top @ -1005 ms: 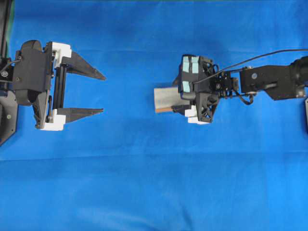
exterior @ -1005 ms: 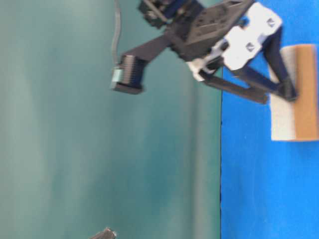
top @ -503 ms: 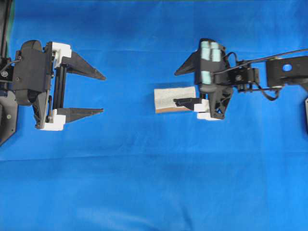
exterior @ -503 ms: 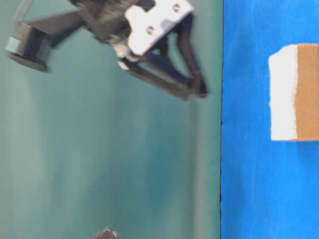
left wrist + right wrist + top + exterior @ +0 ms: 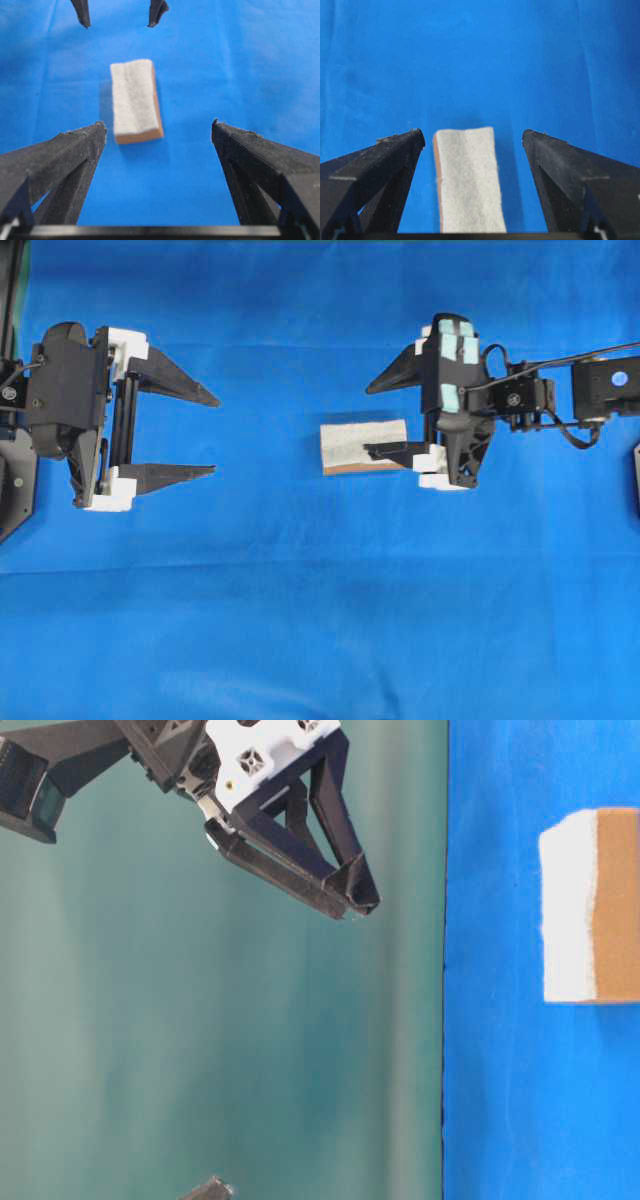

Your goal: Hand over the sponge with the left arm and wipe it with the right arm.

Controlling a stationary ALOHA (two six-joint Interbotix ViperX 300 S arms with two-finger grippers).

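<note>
The sponge lies flat on the blue cloth near the middle, pale grey-white face up, with its orange-brown layer along one side. My right gripper, marked with teal strips, hangs open above the sponge's right end, lifted clear of the cloth. From the right wrist the sponge shows below, between the spread fingers, untouched by either, under the gripper. My left gripper stands open at the far left, well short of the sponge, with nothing between its fingers.
Blue cloth covers the whole table. The left arm's black base sits at the left edge. A black cable runs along the right arm. A teal wall stands behind the table.
The right gripper rose off the sponge and drew back a little to the right, still open. The sponge stayed where it lay. The left arm has not moved.
</note>
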